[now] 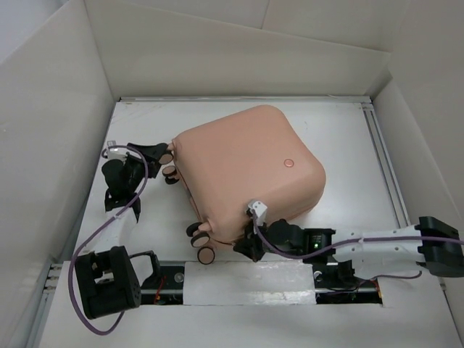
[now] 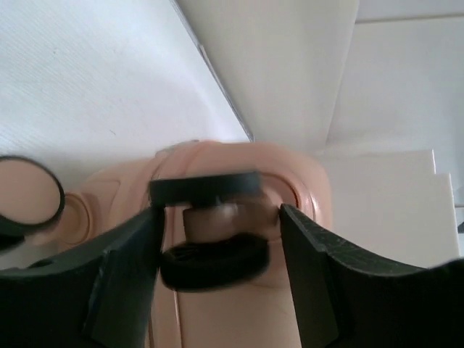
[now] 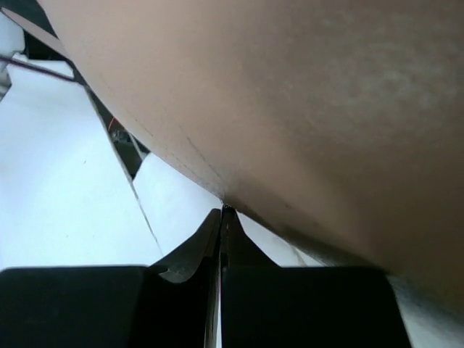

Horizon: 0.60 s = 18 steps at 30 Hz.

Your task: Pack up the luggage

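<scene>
Luggage (image 1: 250,170), closed and flat on the table (image 1: 348,145), looks stiff, smooth and slippery, probably light, so a wheel (image 2: 214,264) seems a surer hold than the shell; left gripper (image 2: 220,217) stands part-open around that wheel, right gripper (image 3: 221,214) is pinched shut, empty, at the shell's near edge.

The top camera looks steeply down from behind the arms over the whole table (image 1: 341,130). Both wrist cameras sit close against the suitcase (image 1: 246,167), which all three views share.
</scene>
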{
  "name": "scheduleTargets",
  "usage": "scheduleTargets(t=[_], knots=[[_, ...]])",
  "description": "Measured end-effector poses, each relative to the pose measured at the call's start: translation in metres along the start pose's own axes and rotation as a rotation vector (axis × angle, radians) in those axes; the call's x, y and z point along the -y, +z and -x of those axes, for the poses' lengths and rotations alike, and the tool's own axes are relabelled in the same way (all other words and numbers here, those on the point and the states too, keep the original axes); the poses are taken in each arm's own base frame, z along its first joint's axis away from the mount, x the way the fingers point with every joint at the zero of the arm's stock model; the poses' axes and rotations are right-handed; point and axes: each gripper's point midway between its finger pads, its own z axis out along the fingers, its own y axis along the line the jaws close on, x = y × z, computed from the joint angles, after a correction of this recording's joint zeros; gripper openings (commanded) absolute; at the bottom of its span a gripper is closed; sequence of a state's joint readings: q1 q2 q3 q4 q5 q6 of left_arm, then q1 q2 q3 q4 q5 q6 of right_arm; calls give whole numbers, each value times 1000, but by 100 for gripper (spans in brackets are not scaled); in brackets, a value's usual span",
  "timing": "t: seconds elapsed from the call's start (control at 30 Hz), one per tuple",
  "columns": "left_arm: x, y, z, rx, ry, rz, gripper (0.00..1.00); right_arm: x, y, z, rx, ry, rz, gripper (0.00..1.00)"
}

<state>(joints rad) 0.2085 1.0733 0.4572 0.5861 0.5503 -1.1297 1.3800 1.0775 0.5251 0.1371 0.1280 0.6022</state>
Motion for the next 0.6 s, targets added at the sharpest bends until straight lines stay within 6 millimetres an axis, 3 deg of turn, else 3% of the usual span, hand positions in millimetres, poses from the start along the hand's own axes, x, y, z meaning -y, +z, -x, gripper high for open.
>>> scheduleTargets(t=[0.07,0.13,0.23,0.37,0.5,0.53,0.6], knots=[[-2,-3,-2,-3,-7,1,0,2,13,6,8,4,-20,0],[12,-11,-15,-49,12,-51,0,9,21,22,32,35,-22,0],[40,-22,-22,-71,67,-148,0,35,19,71,121,127,3,0],[56,-30,-24,-71,102,-205,0,92,-15,147,255,251,12,0],[55,-34,-28,-84,99,-212,0,155,-60,256,480,231,-72,0],[54,-36,-30,-89,101,-216,0,162,-67,273,505,209,-67,0],[55,-42,-35,-100,117,-218,0,167,-70,284,510,174,-62,0]])
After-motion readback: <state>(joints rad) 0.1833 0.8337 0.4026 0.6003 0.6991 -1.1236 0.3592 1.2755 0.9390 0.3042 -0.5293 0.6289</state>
